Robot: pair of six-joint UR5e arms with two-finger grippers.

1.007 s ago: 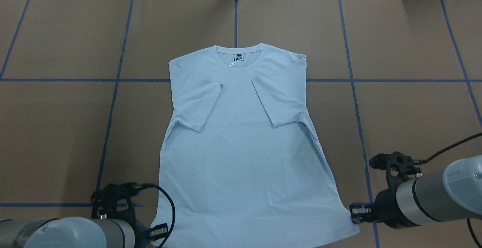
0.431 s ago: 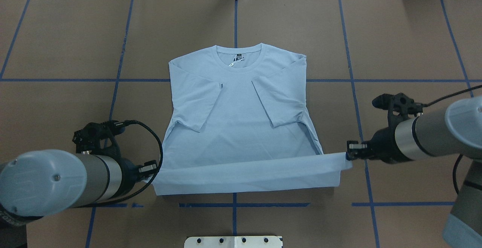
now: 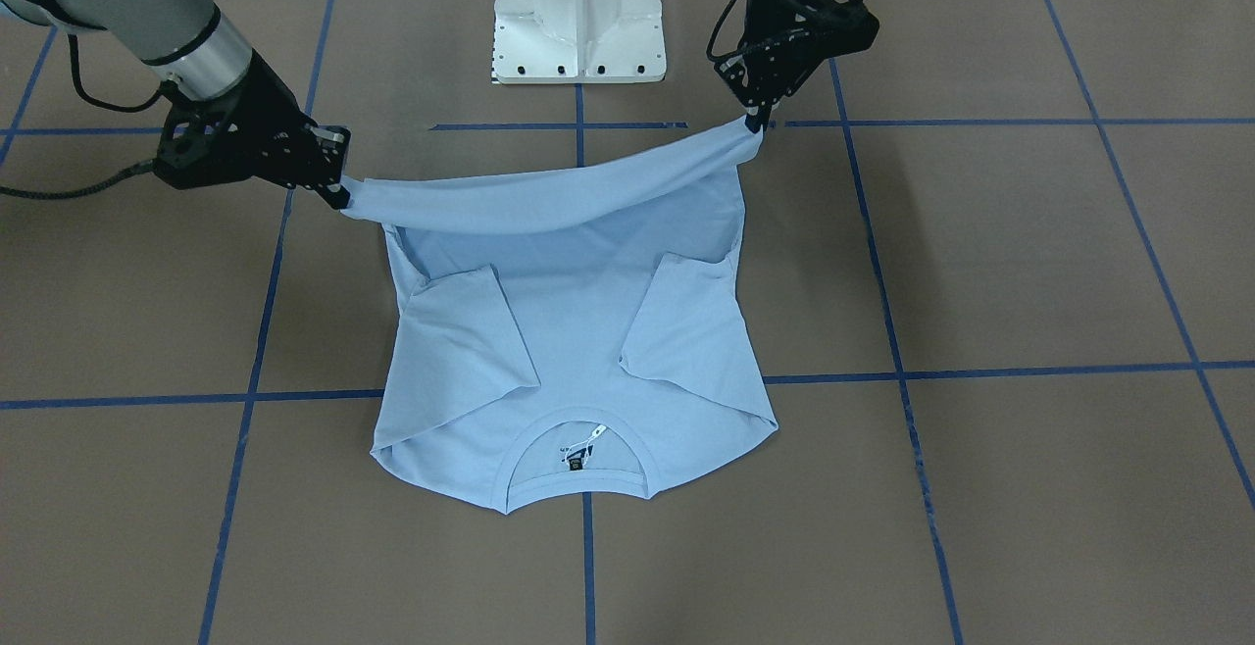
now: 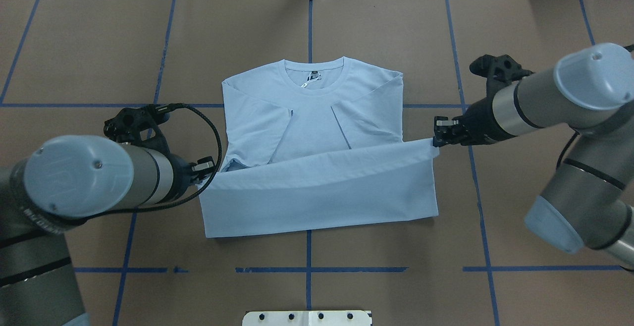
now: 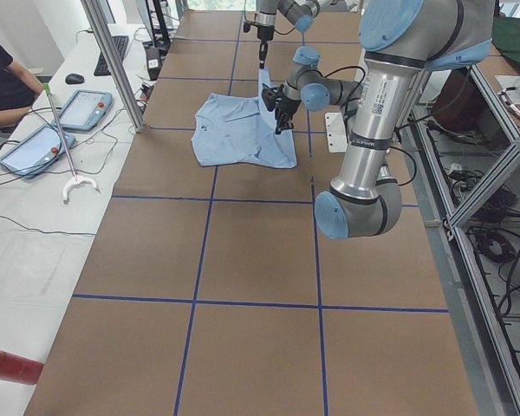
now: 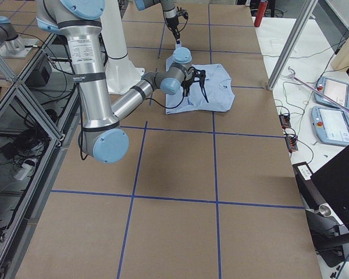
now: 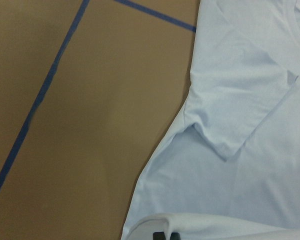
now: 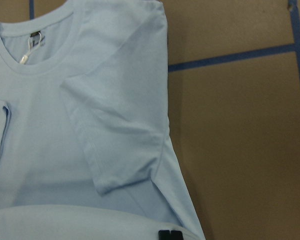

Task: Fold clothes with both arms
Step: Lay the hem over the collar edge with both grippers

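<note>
The pale light-blue T-shirt lies flat mid-table, collar and black neck label at the far side, both sleeves folded in over the chest. Its hem is lifted and doubled back over the lower body, hanging in a sagging band between my grippers. My left gripper is shut on the hem's left corner, and it also shows in the front-facing view. My right gripper is shut on the hem's right corner, and it also shows in the front-facing view. The chest is plain.
The white pedestal base stands at the near table edge. Blue tape lines grid the brown tabletop. A side bench with tablets, a person and a metal post lie beyond the far edge.
Both grippers have risen from the near table edge with the hem corners and moved toward the collar. The fold line has travelled up the shirt, and the hem now hides the sleeve tips from above.
</note>
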